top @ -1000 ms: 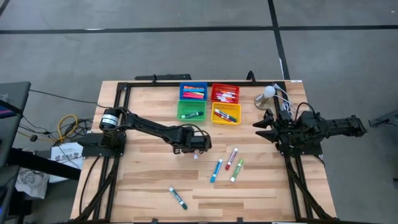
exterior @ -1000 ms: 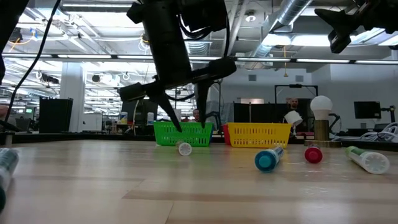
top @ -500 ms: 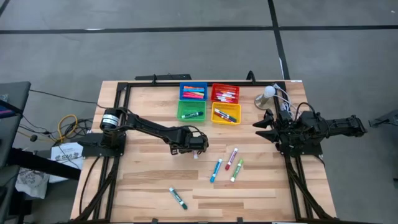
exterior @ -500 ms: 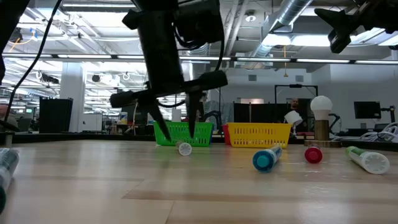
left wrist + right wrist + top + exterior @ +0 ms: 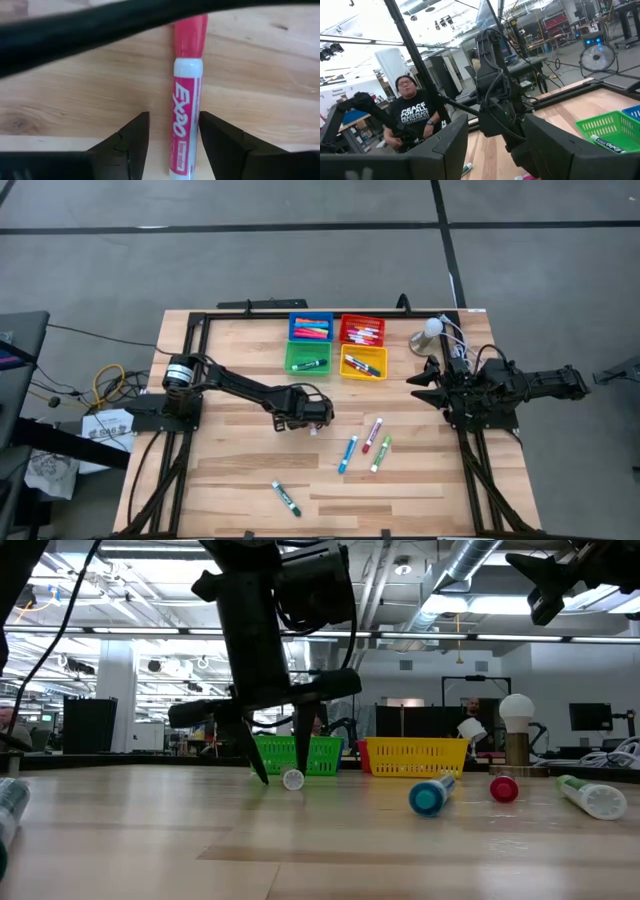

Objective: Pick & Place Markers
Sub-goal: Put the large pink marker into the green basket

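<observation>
My left gripper (image 5: 312, 423) is open and low over a pink-capped marker (image 5: 185, 117) with a white barrel, which lies flat on the table near its middle. In the low view its fingers (image 5: 262, 768) reach down on either side of the marker's end (image 5: 293, 779). Loose markers lie to the right and near side: a blue one (image 5: 347, 453), a red one (image 5: 373, 434), a green one (image 5: 381, 453) and another green one (image 5: 286, 498). My right gripper (image 5: 418, 380) waits open above the table's right edge. My left gripper's fingers come from above and stand along either side of the pink marker's white barrel (image 5: 186, 135). One finger (image 5: 220, 142) is right beside the barrel; I cannot tell whether it touches. The marker lies flat on the wood.
Four small bins stand at the far middle: blue (image 5: 292, 328), red (image 5: 342, 330), green (image 5: 289, 358) and yellow (image 5: 343, 364), each holding markers. A white bulb-shaped object (image 5: 430, 330) sits far right. A person (image 5: 415, 120) shows beyond the table in the right wrist view.
My left gripper has come down and shifted a little toward the table's left, so that its fingertips now reach the table on either side of the pink marker. The marker has stayed where it was. My right arm has kept still.
</observation>
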Tool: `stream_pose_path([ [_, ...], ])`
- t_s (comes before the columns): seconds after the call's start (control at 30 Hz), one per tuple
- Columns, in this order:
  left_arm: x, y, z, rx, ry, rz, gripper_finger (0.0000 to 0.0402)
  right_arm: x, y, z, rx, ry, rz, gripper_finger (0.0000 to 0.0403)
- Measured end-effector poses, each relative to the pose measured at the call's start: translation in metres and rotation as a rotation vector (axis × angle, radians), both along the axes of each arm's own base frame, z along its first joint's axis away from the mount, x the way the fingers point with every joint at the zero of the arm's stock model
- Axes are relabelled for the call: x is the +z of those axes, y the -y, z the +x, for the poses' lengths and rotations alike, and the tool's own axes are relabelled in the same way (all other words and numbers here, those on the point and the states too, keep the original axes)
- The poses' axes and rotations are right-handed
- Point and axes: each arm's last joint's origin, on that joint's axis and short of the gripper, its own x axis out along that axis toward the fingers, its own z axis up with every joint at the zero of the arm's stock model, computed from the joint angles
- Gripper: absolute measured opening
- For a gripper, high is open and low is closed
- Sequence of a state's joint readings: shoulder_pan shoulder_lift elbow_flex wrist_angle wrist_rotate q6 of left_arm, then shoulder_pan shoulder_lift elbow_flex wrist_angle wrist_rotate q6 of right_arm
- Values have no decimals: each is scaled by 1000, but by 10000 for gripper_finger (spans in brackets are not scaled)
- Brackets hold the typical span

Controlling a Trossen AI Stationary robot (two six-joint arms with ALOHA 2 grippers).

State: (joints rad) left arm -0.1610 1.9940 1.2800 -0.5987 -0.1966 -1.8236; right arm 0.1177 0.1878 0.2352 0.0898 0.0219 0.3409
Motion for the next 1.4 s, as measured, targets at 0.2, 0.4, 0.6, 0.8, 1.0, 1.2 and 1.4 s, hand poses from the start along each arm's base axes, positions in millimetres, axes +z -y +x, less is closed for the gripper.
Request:
stream_pose_path([
  [0.2,-7,1,2,-8,-16,-32,172,0,0,0,0,4,1,180],
  [0.4,-7,-3,2,-8,-23,-42,167,1,0,0,-3,9,2,183],
  [0.6,-8,-5,0,-6,-42,-37,117,1,0,0,-3,9,3,184],
  [0.8,-8,-6,1,5,-36,-5,63,1,0,0,-3,11,3,180],
  [1.0,-5,-7,1,-13,-29,3,63,1,0,0,-3,11,3,184],
  [1.2,6,-6,-4,-125,-37,3,65,1,0,0,-3,11,2,183],
  [1.4,41,-1,-5,-387,82,37,64,1,0,0,-3,9,2,180],
])
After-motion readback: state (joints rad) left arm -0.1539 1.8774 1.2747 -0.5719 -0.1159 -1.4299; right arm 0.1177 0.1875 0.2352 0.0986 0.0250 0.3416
